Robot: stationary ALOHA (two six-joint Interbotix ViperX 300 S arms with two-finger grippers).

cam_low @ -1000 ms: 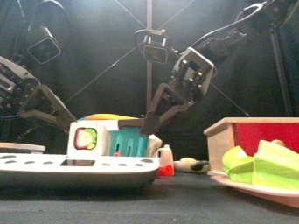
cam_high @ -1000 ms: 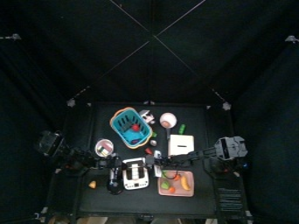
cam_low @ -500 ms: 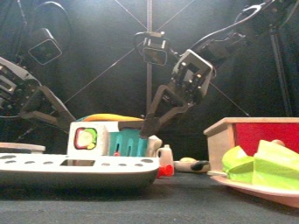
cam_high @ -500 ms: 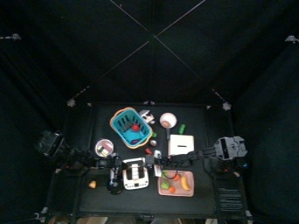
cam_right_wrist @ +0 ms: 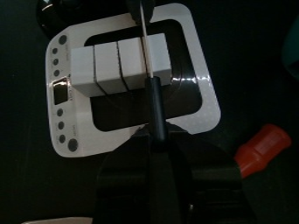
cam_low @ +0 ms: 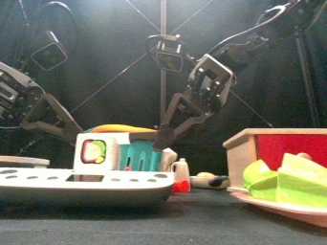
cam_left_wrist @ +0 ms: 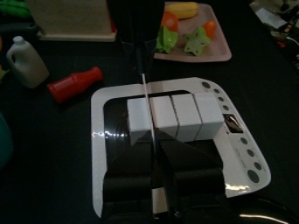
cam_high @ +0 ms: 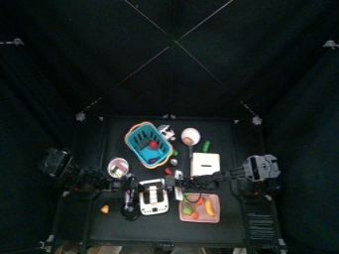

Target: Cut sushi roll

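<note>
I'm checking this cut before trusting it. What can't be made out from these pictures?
- Left gripper: jaw state unreadable; dark against the knife blade in the left wrist view.
- Right gripper: same, against the knife handle in the right wrist view.
- Blade depth in the sushi roll: unclear from above.
- Roll from the front: its end shows, but not the cut.
- Top view: everything too small.

Black jointed arms (cam_low: 205, 86), dangling cables

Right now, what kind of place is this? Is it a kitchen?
Not a real kitchen, more likely a robot test pen set up as a pretend one: black curtains all around, a small black table, and a toy white sushi roll on a white kitchen scale with a pink plate of play food.
</note>
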